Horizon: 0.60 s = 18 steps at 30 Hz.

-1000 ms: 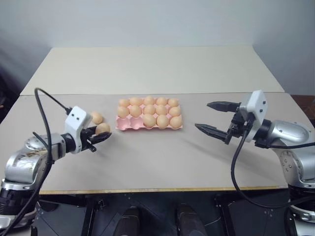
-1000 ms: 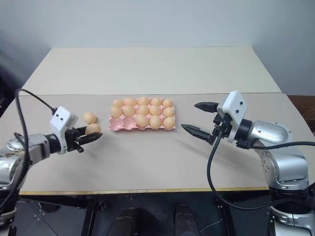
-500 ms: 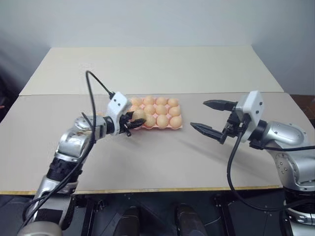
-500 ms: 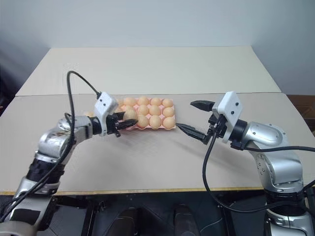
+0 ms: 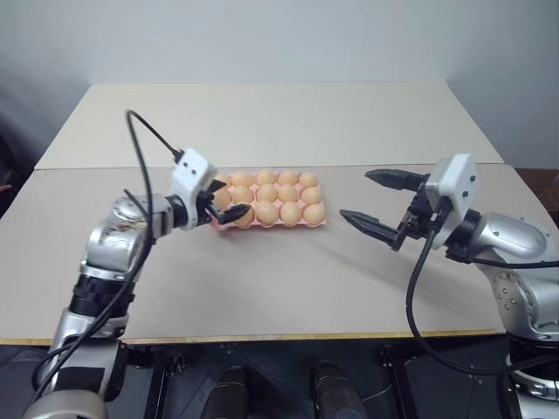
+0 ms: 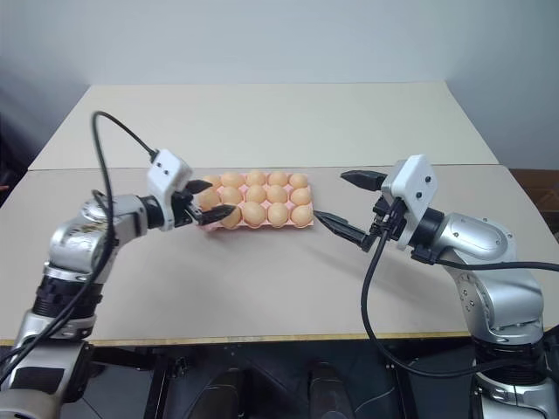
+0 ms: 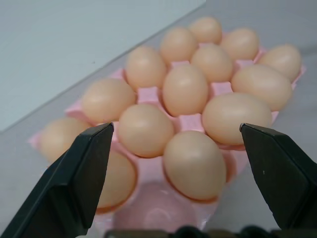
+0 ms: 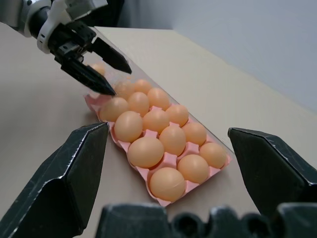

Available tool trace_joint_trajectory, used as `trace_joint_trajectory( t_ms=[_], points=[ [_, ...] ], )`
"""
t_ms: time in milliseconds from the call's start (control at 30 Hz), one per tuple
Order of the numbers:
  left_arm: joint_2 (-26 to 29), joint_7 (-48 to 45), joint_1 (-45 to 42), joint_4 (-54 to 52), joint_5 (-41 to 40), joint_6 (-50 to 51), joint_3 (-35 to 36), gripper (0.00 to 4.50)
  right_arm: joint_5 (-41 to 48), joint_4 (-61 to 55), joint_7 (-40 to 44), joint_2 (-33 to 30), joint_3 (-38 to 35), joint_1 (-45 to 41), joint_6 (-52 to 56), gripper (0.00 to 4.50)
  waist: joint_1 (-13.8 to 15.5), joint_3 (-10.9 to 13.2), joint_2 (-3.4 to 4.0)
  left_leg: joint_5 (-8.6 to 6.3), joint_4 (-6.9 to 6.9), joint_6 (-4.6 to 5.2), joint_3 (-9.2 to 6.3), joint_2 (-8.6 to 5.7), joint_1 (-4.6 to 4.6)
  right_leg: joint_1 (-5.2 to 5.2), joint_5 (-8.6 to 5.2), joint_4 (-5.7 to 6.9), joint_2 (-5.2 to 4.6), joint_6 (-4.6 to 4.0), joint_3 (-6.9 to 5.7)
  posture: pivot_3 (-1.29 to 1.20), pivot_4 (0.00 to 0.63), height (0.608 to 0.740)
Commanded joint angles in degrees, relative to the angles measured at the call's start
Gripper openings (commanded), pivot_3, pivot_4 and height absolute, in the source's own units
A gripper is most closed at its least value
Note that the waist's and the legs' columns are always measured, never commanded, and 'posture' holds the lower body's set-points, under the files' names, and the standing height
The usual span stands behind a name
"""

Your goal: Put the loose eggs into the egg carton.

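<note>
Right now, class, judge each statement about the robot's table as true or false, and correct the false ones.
1. The left gripper is open at one end of the egg carton. True.
2. The right gripper holds an egg. False: it is open and empty.
3. Every cup of the carton is filled. False: one cup just in front of the left gripper is empty.
4. The right gripper hovers clear of the carton. True.

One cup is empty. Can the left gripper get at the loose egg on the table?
Probably yes. The egg lies on the table just beyond the carton's left end, close by the open left gripper, with nothing visible between them.
</note>
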Motion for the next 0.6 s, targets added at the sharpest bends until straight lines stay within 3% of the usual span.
trace_joint_trajectory(
  t_ms=[33, 167, 267, 467, 600],
  points=[
    [6.3, -6.9, 4.8, -5.2, -4.2, -2.2, 7.7, 4.45, 1.6, -1.0, 0.3, -0.9, -1.3, -0.9, 0.2, 4.50, -0.3, 0.0, 0.01, -0.01, -0.02, 0.01, 0.00, 0.01, 0.01, -0.01, 0.00, 0.01, 0.00, 0.00, 0.01, 0.00, 0.150, 0.740],
    [14.8, -15.2, 15.7, -6.8, -6.7, -5.1, 16.2, 4.45, 2.9, 1.2, 4.1, -3.0, -2.4, -1.1, -0.3, 4.50, -0.6, 0.0, 0.02, -0.02, -0.06, 0.03, 0.00, 0.04, 0.03, -0.05, 0.00, 0.01, 0.02, 0.00, 0.03, 0.00, 0.150, 0.740],
    [18.1, -22.4, 23.5, -8.1, -12.3, -4.4, 24.5, 4.45, 4.9, 4.6, 8.9, -5.5, -3.0, -1.7, 0.0, 4.50, -0.2, 0.0, 0.02, -0.02, -0.05, 0.03, 0.00, 0.05, 0.08, 0.03, 0.00, -0.02, 0.02, 0.00, 0.00, 0.00, 0.150, 0.740],
    [20.7, -28.2, 36.8, -9.9, -17.0, -1.2, 37.1, 4.45, 4.8, 8.1, 14.2, -7.8, -1.3, 0.2, -1.0, 4.50, 0.2, 0.0, 0.02, -0.08, -0.06, 0.13, 0.02, 0.09, 0.07, 0.08, 0.00, -0.12, 0.02, 0.00, -0.03, 0.00, 0.150, 0.740],
    [20.0, -26.8, 39.7, -11.5, -17.6, -1.3, 39.1, 4.45, 4.0, 8.9, 14.1, -7.3, -0.6, -0.1, -1.4, 4.50, 0.2, 0.0, 0.02, -0.08, -0.05, 0.14, 0.04, 0.10, 0.11, 0.10, 0.00, -0.07, 0.01, 0.00, -0.02, 0.00, 0.150, 0.740]
  ],
)
